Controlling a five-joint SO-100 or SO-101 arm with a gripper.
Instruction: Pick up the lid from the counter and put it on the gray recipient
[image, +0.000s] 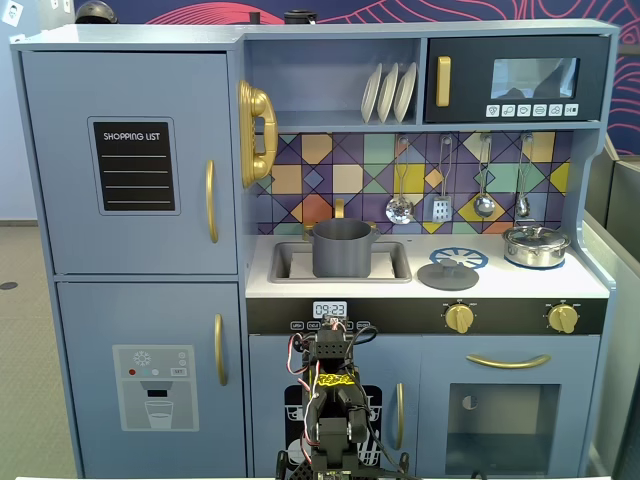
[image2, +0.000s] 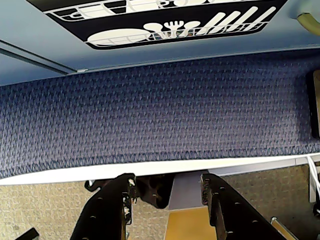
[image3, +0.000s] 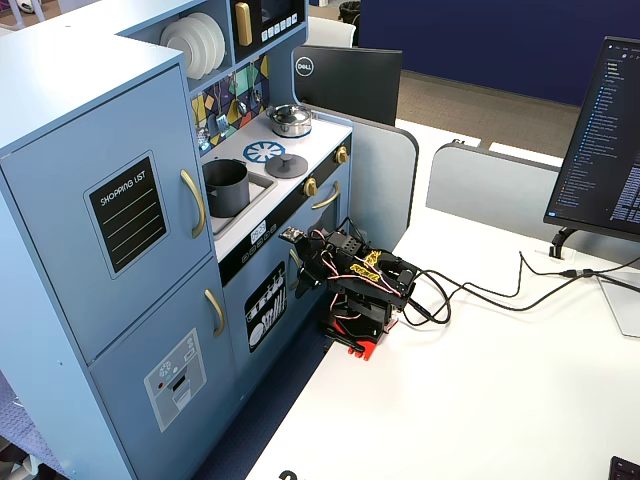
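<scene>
While the arm (image3: 360, 290) sits folded low on the white surface (image3: 480, 400) in front of the toy kitchen (image: 130, 200), its jaws stand apart and empty in the wrist view, pointing down toward blue carpet (image2: 160, 110) below the dishwasher panel (image2: 165, 20); the gripper (image2: 167, 192) holds nothing. On the kitchen counter (image: 590, 285) the lid (image: 447, 272), a flat dark-gray disc with a small central knob, lies flat just in front of the blue-and-white burner mark (image: 462, 255), partly covering it; in another fixed view the lid (image3: 286, 163) shows the same place. The gray recipient (image: 342, 247) stands upright in the sink (image: 285, 262), to the left of the lid and apart from it, open on top; the shiny silver pot (image: 536, 245) sits lidded on the right burner; utensils (image: 460, 190) hang on the tiled backsplash above.
</scene>
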